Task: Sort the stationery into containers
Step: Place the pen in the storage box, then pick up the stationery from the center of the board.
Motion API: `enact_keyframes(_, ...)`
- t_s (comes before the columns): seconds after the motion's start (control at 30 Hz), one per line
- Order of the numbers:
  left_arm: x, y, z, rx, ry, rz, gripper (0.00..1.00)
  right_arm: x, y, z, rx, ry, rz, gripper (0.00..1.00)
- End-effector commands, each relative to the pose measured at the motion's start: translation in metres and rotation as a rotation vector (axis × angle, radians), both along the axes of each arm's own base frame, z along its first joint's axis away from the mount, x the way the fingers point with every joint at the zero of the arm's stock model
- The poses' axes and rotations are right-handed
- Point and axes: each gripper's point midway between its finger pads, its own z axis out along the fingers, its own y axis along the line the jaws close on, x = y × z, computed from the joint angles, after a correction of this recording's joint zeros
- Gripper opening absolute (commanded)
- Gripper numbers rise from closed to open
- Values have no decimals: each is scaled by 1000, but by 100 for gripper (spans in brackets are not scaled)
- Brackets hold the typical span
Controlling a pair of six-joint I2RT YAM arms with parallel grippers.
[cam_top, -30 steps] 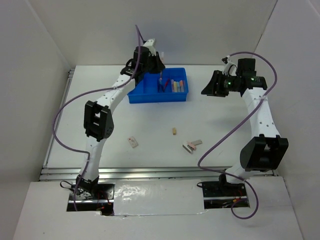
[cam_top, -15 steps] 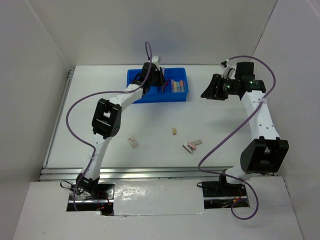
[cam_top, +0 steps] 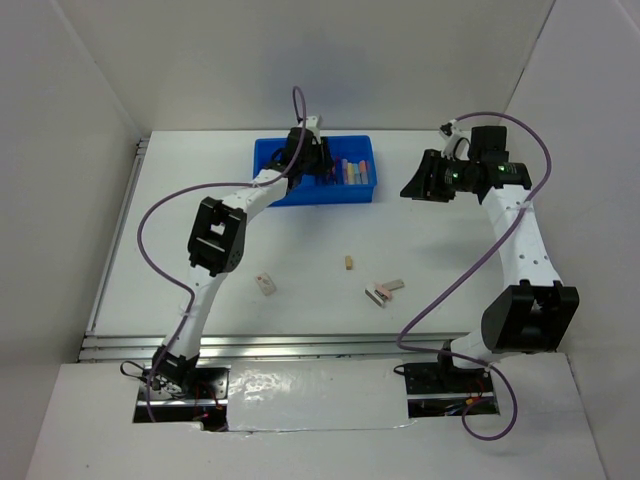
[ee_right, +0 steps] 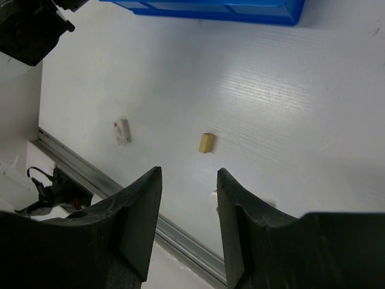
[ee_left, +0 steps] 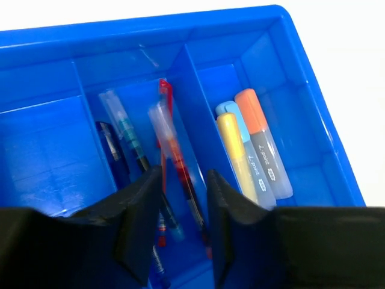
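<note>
The blue tray (cam_top: 300, 196) stands at the back of the table. My left gripper (cam_top: 318, 160) hangs low over its pen compartment, open (ee_left: 184, 174), with nothing between the fingers. Under it lie a red pen (ee_left: 171, 144), a clear pen (ee_left: 126, 129) and a blue pen (ee_left: 114, 150). The compartment to the right holds yellow (ee_left: 231, 147), light blue (ee_left: 249, 156) and orange (ee_left: 258, 138) markers. My right gripper (cam_top: 420, 180) hovers right of the tray, open and empty (ee_right: 189, 173). Loose on the table lie a tan piece (cam_top: 348, 262) (ee_right: 206, 142), a white eraser (cam_top: 265, 283) (ee_right: 122, 131) and two eraser blocks (cam_top: 385, 290).
The tray's leftmost compartment (ee_left: 42, 150) shows only bare blue floor. A metal rail (cam_top: 300, 345) runs along the table's near edge. White walls enclose the table on the left, back and right. Purple cables loop off both arms.
The left gripper came down from above the tray into the pen compartment, and its jaws have parted from the red pen. The right arm has barely shifted.
</note>
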Motion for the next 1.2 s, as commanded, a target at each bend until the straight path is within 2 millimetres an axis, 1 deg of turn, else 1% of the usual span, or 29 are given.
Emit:
enact_keyframes(0.0,15,5,46,-8,-103,42,52,3,3,22,-11,-94,2,49)
enact_keyframes(0.1,19,16,89,-22,-176,57,61,3,4,21,-14,-97,3,49)
enact_keyframes(0.13,21,22,116,-28,-220,66,63,2,4,20,-18,-96,0,49)
enact_keyframes(0.2,20,33,144,-29,-252,71,62,3,4,18,-40,-98,-9,49)
enact_keyframes(0.23,13,40,174,-18,-288,63,62,3,3,16,-60,-101,-9,49)
enact_keyframes(0.27,8,46,190,-10,-307,56,62,3,3,15,-78,-105,-12,49)
enact_keyframes(0.3,-9,56,226,24,-357,9,67,2,8,9,-116,-98,-9,49)
enact_keyframes(0.37,-32,67,239,89,-368,-88,83,0,13,2,-157,-100,11,49)
enact_keyframes(0.4,-55,69,238,106,-357,-227,86,-5,23,-5,-171,-89,38,49)
enact_keyframes(0.43,-84,82,244,185,-391,-320,99,-6,25,-9,-196,-94,46,49)
enact_keyframes(0.47,-118,101,267,244,-460,-424,99,-11,33,-15,-208,-91,71,49)
enact_keyframes(0.5,-134,109,255,268,-432,-462,99,-12,36,-18,-221,-96,79,49)
enact_keyframes(0.53,-151,121,223,288,-350,-490,99,-12,37,-21,-243,-97,85,49)
enact_keyframes(0.57,-166,132,212,308,-318,-510,99,-14,40,-24,-254,-94,96,50)
enact_keyframes(0.6,-188,147,220,368,-378,-584,99,-17,45,-27,-263,-93,118,50)
enact_keyframes(0.63,-220,156,183,386,-274,-680,99,-17,45,-30,-283,-99,144,51)
enact_keyframes(0.67,-240,163,172,413,-268,-752,99,-19,47,-33,-286,-90,158,51)
enact_keyframes(0.7,-257,177,173,533,-373,-852,93,-20,49,-38,-292,-76,170,51)
enact_keyframes(0.73,-288,182,138,521,-291,-938,88,-21,52,-41,-292,-68,180,51)
enact_keyframes(0.77,-301,187,135,595,-349,-990,79,-21,54,-45,-294,-54,189,51)
enact_keyframes(0.8,-318,193,103,599,-281,-1032,77,-21,56,-46,-297,-51,195,51)
enact_keyframes(0.83,-327,194,92,618,-280,-1066,77,-21,57,-47,-302,-47,196,51)
enact_keyframes(0.87,-344,191,73,639,-278,-1133,77,-19,56,-50,-316,-41,192,51)
enact_keyframes(0.93,-359,192,51,682,-240,-1200,80,-19,56,-51,-329,-34,189,51)
enact_keyframes(0.97,-368,186,43,704,-263,-1257,81,-18,55,-54,-337,-27,185,52)
enact_keyframes(1.0,-380,188,22,700,-223,-1294,82,-19,55,-54,-339,-27,184,52)
enact_keyframes(1.07,-381,187,4,765,-250,-1355,83,-19,56,-57,-343,-22,186,53)
enact_keyframes(1.1,-388,189,-10,769,-237,-1388,83,-18,55,-57,-342,-21,186,56)
enact_keyframes(1.17,-391,188,-24,783,-280,-1496,85,-19,57,-59,-343,-15,191,57)
